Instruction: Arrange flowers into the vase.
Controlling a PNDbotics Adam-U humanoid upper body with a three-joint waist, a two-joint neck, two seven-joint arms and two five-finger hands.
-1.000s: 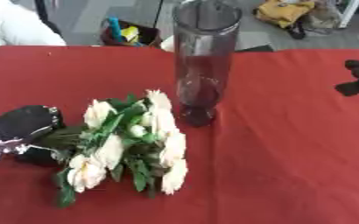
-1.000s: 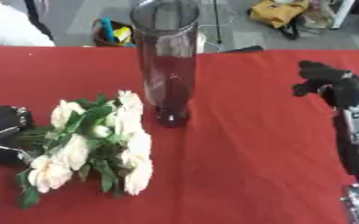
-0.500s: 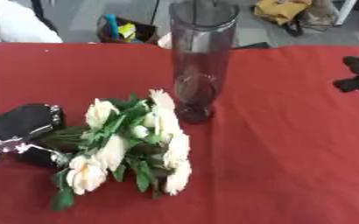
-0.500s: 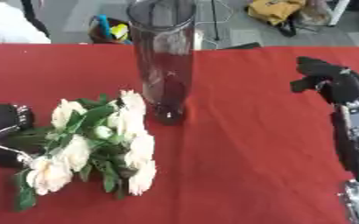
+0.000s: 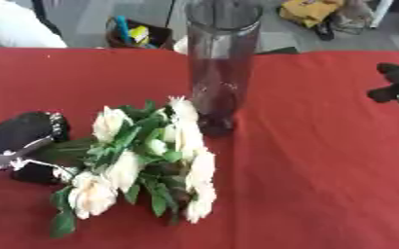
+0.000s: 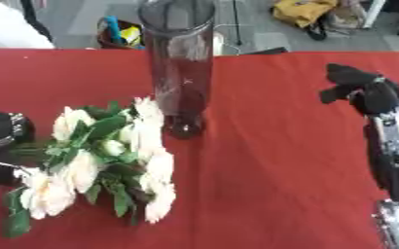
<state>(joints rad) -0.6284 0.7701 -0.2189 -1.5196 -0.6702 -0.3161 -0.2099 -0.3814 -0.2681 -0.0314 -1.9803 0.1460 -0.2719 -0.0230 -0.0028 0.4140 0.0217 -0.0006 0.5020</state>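
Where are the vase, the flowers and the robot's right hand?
vase (image 5: 220,63): left eye view, on the middle of its glass wall.
flowers (image 5: 122,168): left eye view, on a cream bloom in the bunch.
right hand (image 6: 360,90): right eye view, on the black hand's middle.

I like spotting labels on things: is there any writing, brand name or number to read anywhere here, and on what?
None can be read.
The vase is plain clear glass, unlabelled.
The flowers, the red tablecloth and both hands, left and right, show no lettering.
The clutter on the floor behind is too blurred to tell.
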